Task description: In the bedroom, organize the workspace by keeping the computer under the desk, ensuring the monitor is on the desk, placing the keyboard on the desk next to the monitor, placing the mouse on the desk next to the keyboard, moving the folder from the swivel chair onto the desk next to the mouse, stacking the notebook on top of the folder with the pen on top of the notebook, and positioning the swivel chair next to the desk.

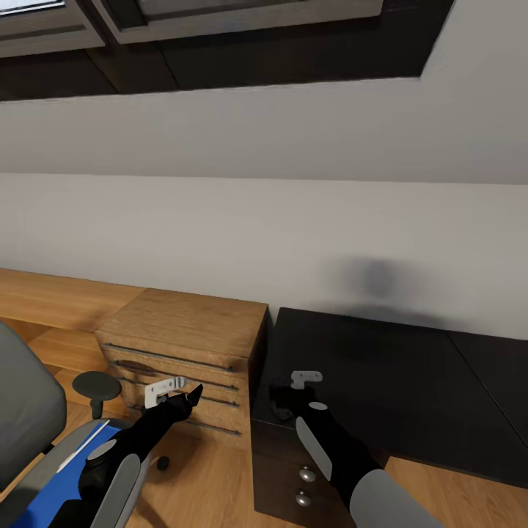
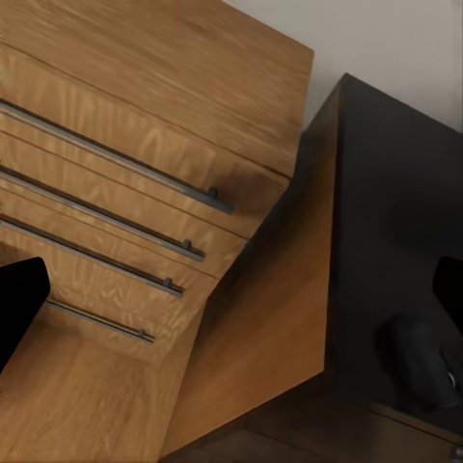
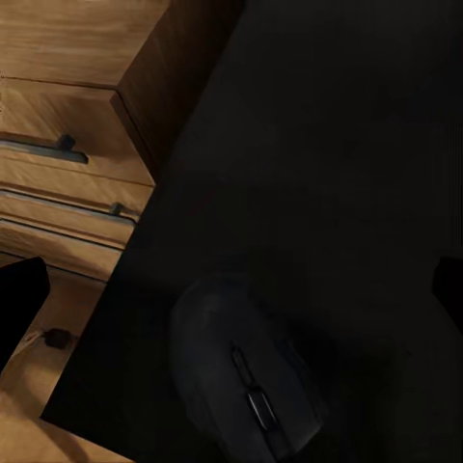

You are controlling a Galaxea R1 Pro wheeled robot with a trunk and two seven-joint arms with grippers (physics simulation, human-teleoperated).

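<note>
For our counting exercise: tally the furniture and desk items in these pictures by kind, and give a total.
Desk: 1
Wooden drawer chest: 1
Swivel chair: 1
Mouse: 1
Blue folder: 1
Total: 5

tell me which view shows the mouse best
The right wrist view: the mouse lies close and whole on the black desk, scroll wheel visible. The left wrist view catches it small at an edge; in the head view the right arm mostly hides it.

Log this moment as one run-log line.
mouse: on desk near its corner | right gripper: over mouse, open | left gripper: by drawers | folder: on chair
</note>
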